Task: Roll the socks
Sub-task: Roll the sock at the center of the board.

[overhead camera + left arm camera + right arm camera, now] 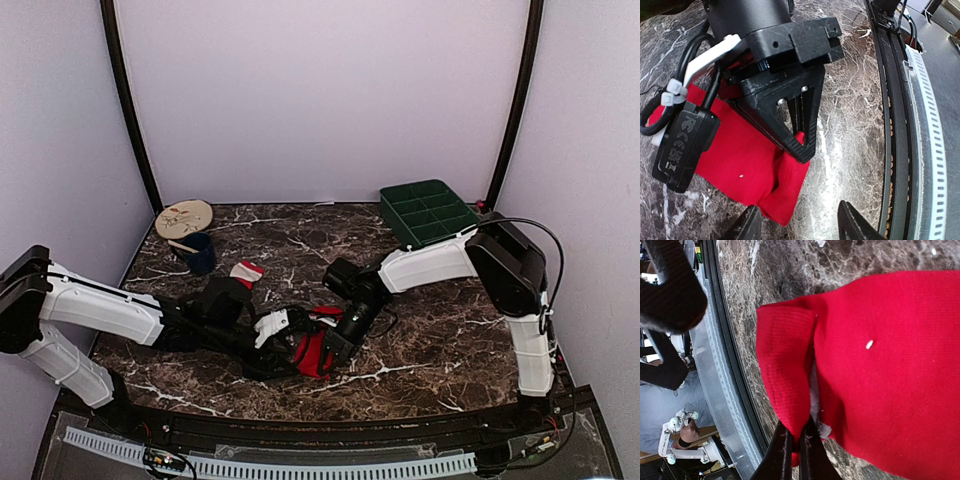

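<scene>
Six o'clock on the counter [430, 340]: the right hand [796, 439] pinches tight on a fold of the plain red sock [880, 365], the roll seemingly at its start. The left hand [799, 224] hovers spread and empty at the sock's nine o'clock. The next move calls for tucking that fold over tightly.

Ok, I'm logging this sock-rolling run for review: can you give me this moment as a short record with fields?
plain red sock: lying spread out, one edge folded over
right tool: shut, pinching that folded edge
left tool: open at the sock's corner, gripping nothing
cuffed sock: small bundle, apart from both tools
far side: green tray, blue cup
</scene>
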Motion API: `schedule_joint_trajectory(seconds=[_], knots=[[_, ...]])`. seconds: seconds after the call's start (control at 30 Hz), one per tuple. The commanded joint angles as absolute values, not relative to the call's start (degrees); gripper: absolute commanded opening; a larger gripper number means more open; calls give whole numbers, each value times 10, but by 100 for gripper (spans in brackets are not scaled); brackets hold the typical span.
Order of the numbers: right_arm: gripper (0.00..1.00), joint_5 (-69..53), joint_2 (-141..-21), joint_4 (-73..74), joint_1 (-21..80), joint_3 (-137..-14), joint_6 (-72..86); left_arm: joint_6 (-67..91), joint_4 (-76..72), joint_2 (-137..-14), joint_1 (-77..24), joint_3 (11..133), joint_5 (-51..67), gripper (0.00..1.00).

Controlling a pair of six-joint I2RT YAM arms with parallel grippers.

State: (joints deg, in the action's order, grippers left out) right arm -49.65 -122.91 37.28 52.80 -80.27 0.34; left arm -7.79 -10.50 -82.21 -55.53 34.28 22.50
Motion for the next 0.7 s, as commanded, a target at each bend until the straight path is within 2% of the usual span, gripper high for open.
schedule_joint_trajectory(seconds=[0.0,0.4,0.67], knots=[[1,-509,-1243,393,522,-821,1,-141,-113,-833,-561,346,250,54],[0,-514,-1244,393,520,-816,3,-203,-86,-889,-586,379,209,43],[0,-518,-1243,397,520,-813,-1,-221,-88,-916,-587,399,175,44]])
